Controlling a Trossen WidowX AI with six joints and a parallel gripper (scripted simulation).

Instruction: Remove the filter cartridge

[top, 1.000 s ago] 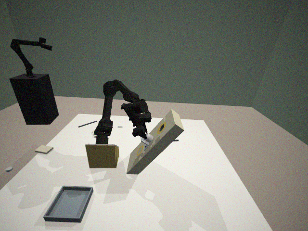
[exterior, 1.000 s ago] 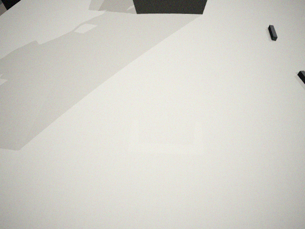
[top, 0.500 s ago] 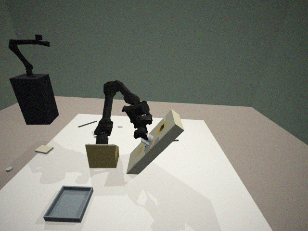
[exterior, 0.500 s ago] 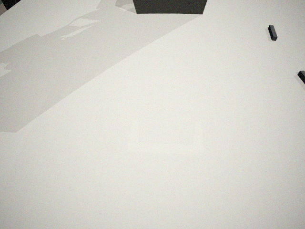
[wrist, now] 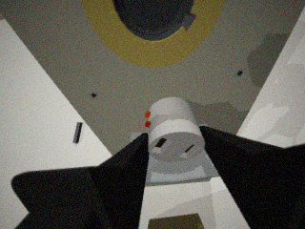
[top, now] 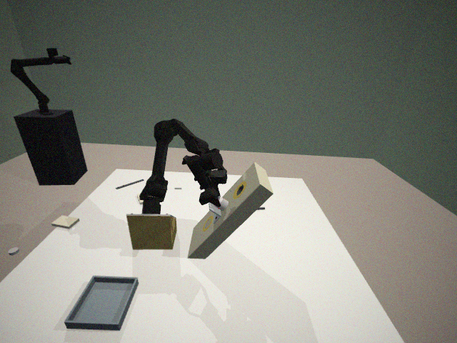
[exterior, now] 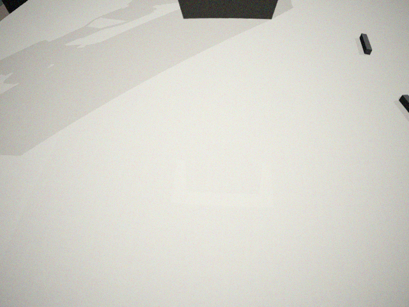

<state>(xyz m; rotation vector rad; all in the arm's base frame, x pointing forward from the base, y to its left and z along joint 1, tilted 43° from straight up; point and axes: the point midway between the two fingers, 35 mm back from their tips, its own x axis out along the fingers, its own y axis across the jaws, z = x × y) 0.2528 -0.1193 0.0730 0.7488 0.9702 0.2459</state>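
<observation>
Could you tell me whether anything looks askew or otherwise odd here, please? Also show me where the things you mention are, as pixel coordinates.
The pale, thick rectangular panel (top: 230, 217) (wrist: 116, 86) leans steeply, though that may be intended. The white cylinder with two slots (top: 223, 203) (wrist: 172, 125) stands proud of its face, not flush. No damage or spill shows.

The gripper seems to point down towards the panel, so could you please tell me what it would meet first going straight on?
Probably the pale grey plate behind the white slotted cylinder between its fingers, though depth is unclear.

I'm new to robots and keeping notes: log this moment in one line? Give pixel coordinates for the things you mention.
gripper (top: 215, 204) (wrist: 172, 134): shut on white cylinder (top: 223, 203) (wrist: 174, 116) | tray (top: 128, 303): nothing inside
</observation>
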